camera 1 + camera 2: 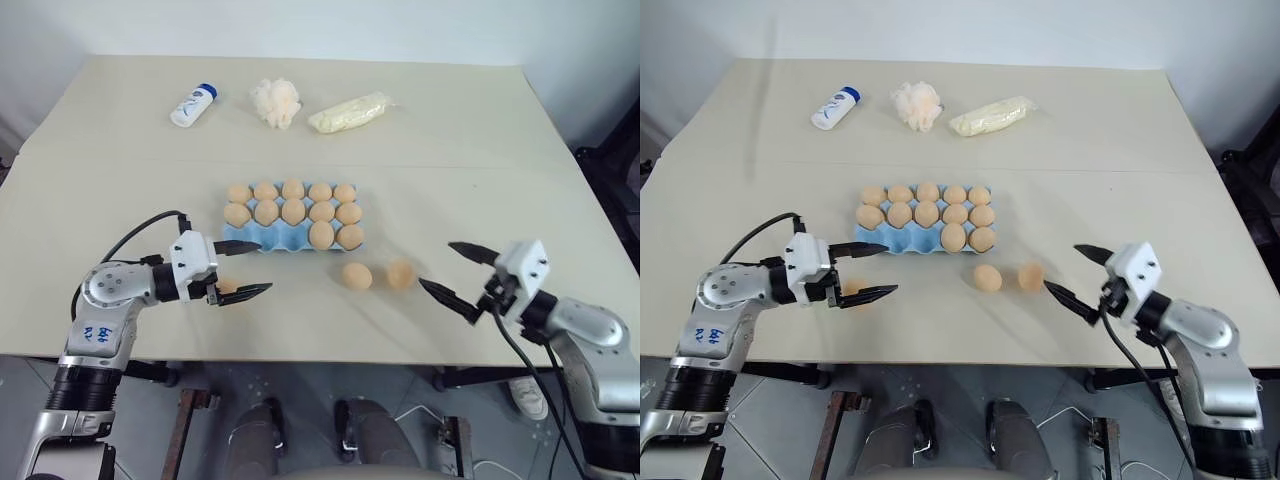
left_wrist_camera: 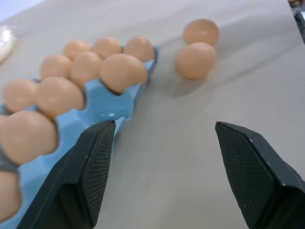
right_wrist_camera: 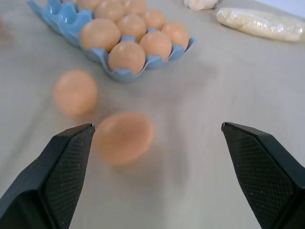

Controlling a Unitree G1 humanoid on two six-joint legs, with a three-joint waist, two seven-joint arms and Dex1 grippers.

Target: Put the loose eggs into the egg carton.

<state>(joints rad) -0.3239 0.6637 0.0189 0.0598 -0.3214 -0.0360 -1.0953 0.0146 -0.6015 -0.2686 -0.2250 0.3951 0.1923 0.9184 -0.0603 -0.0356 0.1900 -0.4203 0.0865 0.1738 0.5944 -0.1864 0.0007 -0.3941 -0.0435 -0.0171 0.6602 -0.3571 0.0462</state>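
My right gripper [image 1: 458, 270] gapes empty beside the egg carton [image 1: 262, 244]; I'd straddle the nearer loose egg [image 1: 401, 273] squarely, squeezing gently.

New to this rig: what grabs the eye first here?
The light-blue egg carton at mid-table, mostly filled, with three near-row cups on the robot's left empty. Two loose eggs lie just in front of its right end, another egg on the table beneath the left gripper. The right gripper is open beside the pair.
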